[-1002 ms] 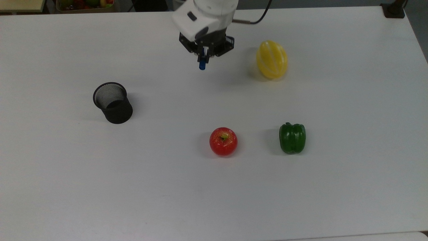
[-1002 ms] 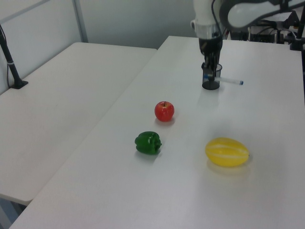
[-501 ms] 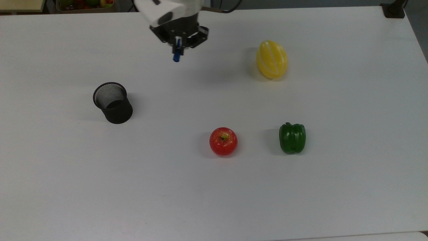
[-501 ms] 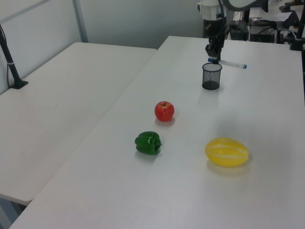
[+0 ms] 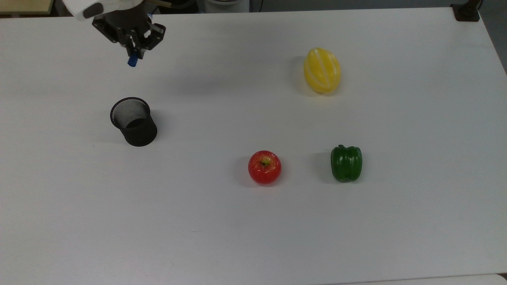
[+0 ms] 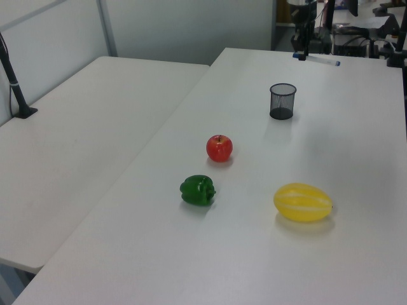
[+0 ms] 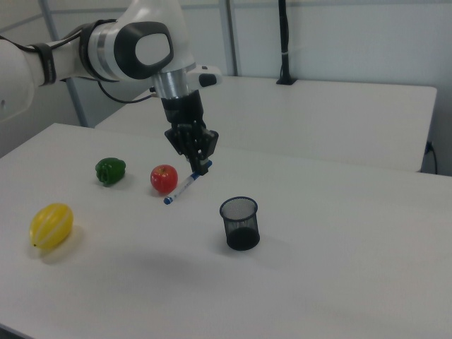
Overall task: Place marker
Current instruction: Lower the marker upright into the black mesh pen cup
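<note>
- The hand hung in the air above the white surface, near the upper left corner of the top view, and it was clenched on the marker.
- In the right view the marker slanted down and to the right view's left from the fingers, gripped near its blue-capped upper end, its white barrel and blue lower tip hanging clear of the surface.
- In the top view a short blue end of the marker poked out just below the hand.
- In the left view the marker lay nearly level, reaching to the left view's right of the hand.
- The black mesh cup stood upright on the surface, below the hand in the top view and apart from it; in the right view the cup sat lower and to the right view's right of the hand.
- The red apple rested well apart from the hand, lower and toward the top view's right.
- The green pepper lay farther from the hand than the apple, on the same side.
- The yellow melon sat far to the top view's right of the hand, at nearly the same height in the top view.
- In the right view the apple appeared just to the right view's left of the marker's lower end, behind it.
</note>
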